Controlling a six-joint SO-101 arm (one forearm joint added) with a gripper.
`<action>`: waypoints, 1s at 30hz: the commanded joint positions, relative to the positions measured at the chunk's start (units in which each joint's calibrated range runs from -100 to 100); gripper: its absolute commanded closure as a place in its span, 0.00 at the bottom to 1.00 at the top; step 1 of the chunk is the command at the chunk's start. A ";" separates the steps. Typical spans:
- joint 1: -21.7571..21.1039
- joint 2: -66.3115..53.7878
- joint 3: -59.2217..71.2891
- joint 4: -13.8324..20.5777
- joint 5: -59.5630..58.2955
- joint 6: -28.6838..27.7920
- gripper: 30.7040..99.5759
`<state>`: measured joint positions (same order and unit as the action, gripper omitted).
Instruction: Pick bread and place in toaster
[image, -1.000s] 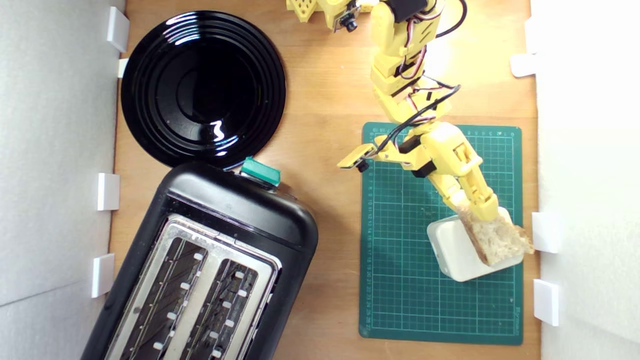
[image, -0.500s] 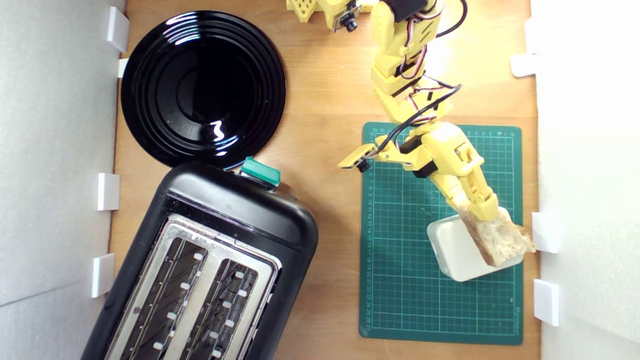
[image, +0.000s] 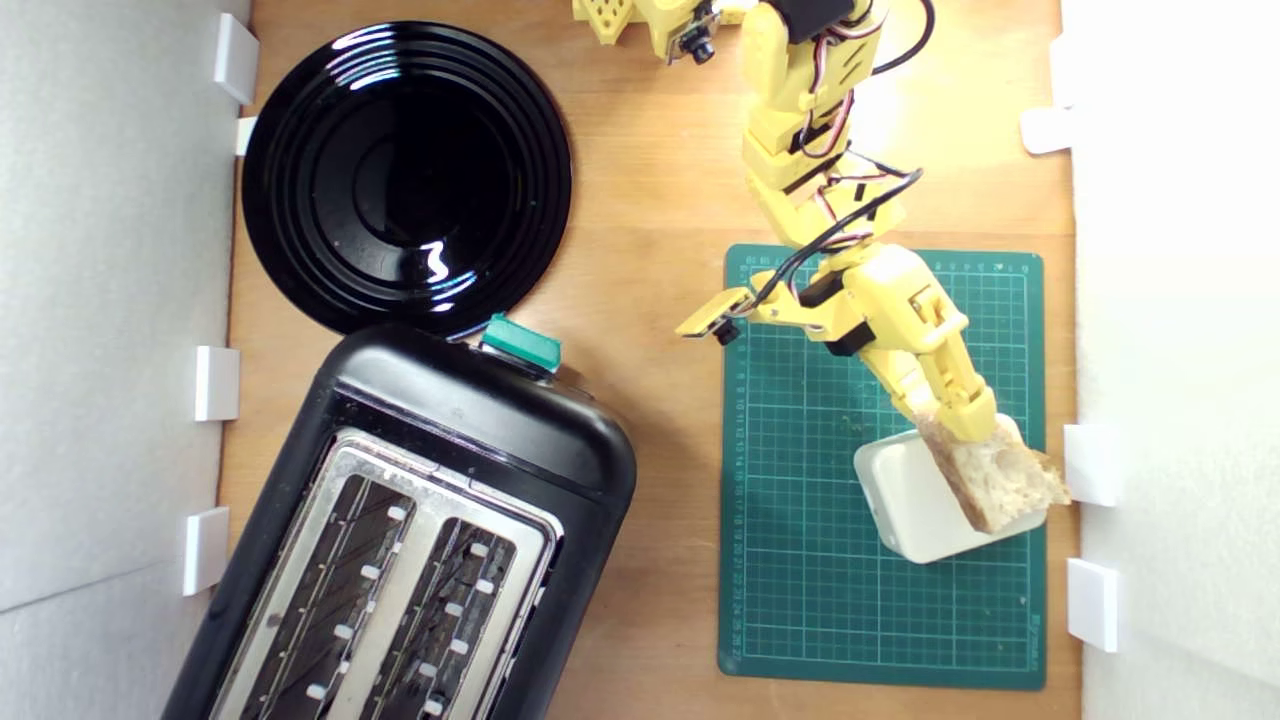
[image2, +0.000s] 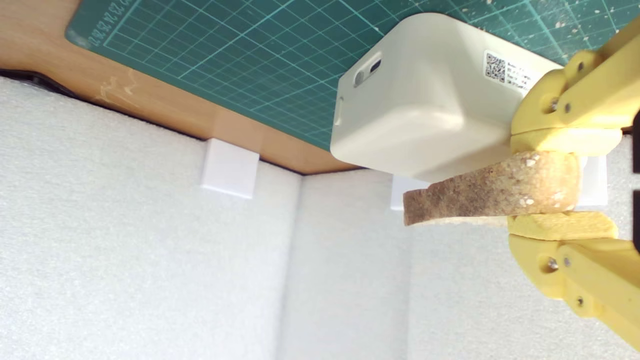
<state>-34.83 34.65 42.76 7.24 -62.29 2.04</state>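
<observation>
My yellow gripper (image: 968, 428) is shut on the bread (image: 1000, 478), a small half-slice with pale holey crumb and a tan crust. It hangs over the white plastic block (image: 905, 500) at the exterior view's right. In the wrist view the bread (image2: 490, 192) shows edge-on, pinched between the two yellow fingers (image2: 560, 142), with the block (image2: 425, 110) just behind it. The black toaster (image: 420, 540) with a silver top, two long slots and a green lever knob (image: 520, 342) stands at the exterior view's lower left, far from the gripper.
A green cutting mat (image: 800, 560) lies under the block. A glossy black plate (image: 405, 175) sits at the upper left, touching the toaster's end. White foam walls (image: 1170, 300) with small white brackets (image: 1092, 602) border both sides of the wooden table (image: 650, 200).
The gripper has shifted slightly up and to the exterior view's right with the bread; the slice has tilted a little and moved nearer the right wall. Since half a second ago almost nothing has moved.
</observation>
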 joint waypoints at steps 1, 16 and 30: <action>-0.30 -7.53 -1.23 -0.44 2.48 -1.39 0.62; 5.50 -29.82 -1.14 0.47 20.48 -1.18 0.61; 10.57 -54.62 -1.68 0.56 42.92 5.57 0.62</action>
<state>-26.04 -11.21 43.04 7.60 -22.63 6.13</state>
